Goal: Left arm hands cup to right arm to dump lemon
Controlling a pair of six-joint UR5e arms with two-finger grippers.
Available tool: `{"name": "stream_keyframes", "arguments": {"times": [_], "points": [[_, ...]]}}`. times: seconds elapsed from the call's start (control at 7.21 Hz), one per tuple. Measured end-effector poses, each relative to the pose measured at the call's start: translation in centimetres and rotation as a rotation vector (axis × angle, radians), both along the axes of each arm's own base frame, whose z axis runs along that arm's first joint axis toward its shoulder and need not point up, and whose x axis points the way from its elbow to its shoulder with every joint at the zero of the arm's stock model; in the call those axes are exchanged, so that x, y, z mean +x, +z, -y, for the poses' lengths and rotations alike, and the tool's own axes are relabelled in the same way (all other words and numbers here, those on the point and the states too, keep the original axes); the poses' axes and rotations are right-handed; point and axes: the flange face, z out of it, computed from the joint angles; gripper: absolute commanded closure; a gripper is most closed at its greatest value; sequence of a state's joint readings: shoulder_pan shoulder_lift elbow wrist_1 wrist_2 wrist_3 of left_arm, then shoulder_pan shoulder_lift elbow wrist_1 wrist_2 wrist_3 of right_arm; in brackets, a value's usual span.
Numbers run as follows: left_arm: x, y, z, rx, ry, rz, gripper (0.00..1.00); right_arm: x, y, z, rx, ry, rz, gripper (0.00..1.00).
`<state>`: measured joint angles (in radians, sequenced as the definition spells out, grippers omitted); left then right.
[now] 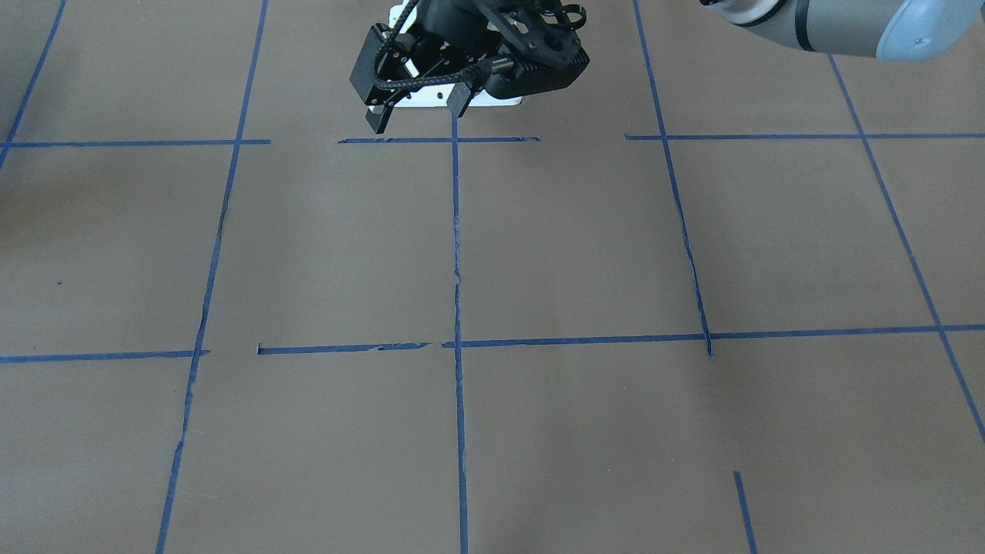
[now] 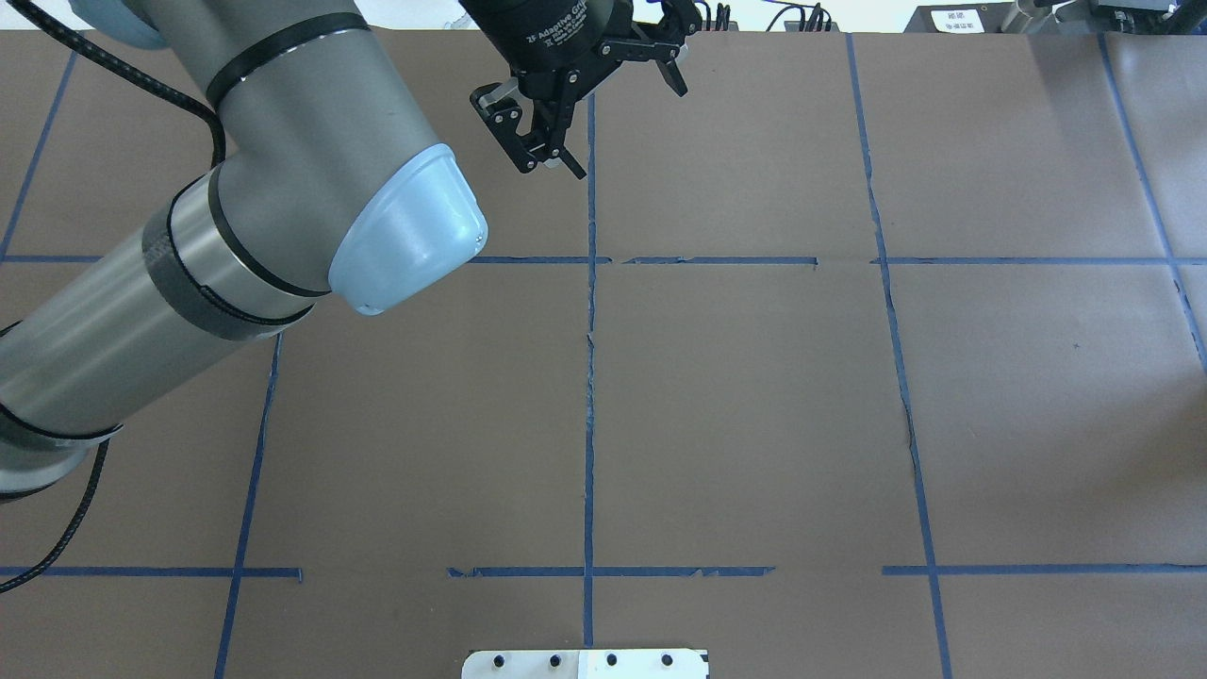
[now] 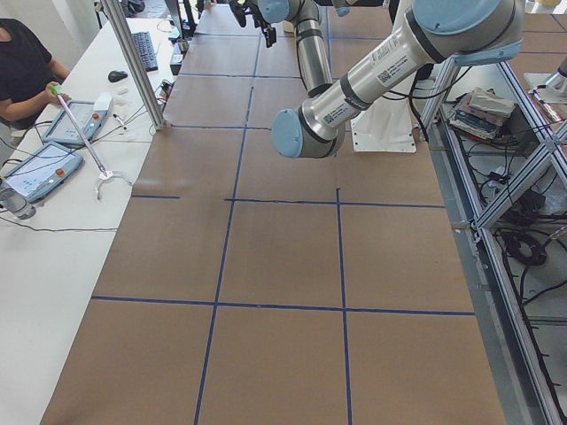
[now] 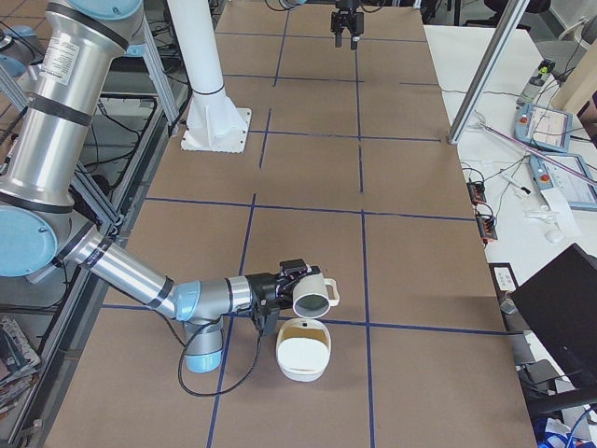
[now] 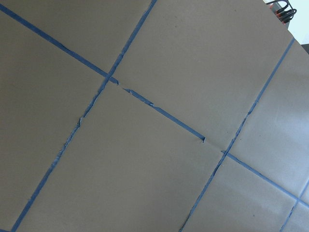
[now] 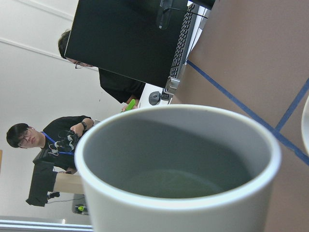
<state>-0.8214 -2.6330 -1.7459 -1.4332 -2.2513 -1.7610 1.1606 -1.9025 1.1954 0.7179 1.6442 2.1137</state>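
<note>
The white cup (image 4: 312,297) with a grey inside hangs tilted at the tip of my right gripper (image 4: 283,283), off the table, mouth toward a white bowl (image 4: 303,366) just below it. The right gripper is not shut: the cup keeps its jaws apart. In the right wrist view the cup (image 6: 183,212) fills the frame, and a pale greenish round patch (image 6: 178,183), the cup's bare bottom, shows inside it. My left gripper (image 2: 627,132) is open and empty, high over the table's middle; it also shows in the front view (image 1: 418,119) and, small, in the right view (image 4: 345,33).
The brown table (image 2: 754,405) carries a grid of blue tape lines. A white base plate (image 2: 585,665) sits at its near edge. The left arm's elbow (image 2: 405,236) hangs over the left half. Operators and a dark monitor (image 6: 125,38) stand beyond the table's end.
</note>
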Motion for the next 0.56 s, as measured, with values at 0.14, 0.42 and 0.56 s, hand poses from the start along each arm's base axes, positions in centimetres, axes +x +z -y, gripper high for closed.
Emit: {"name": "stream_keyframes", "arguments": {"times": [0.14, 0.42, 0.56], "points": [[-0.1, -0.2, -0.2, 0.002, 0.000, -0.002, 0.00, 0.5, -0.1, 0.3, -0.050, 0.021, 0.151, 0.93], [-0.2, -0.3, -0.3, 0.004, 0.001, -0.004, 0.00, 1.5, 0.8, -0.2, -0.112, 0.048, 0.428, 0.92], [-0.2, -0.3, -0.3, 0.005, 0.001, -0.004, 0.00, 1.8, 1.1, -0.3, -0.134, 0.060, 0.541, 0.91]]}}
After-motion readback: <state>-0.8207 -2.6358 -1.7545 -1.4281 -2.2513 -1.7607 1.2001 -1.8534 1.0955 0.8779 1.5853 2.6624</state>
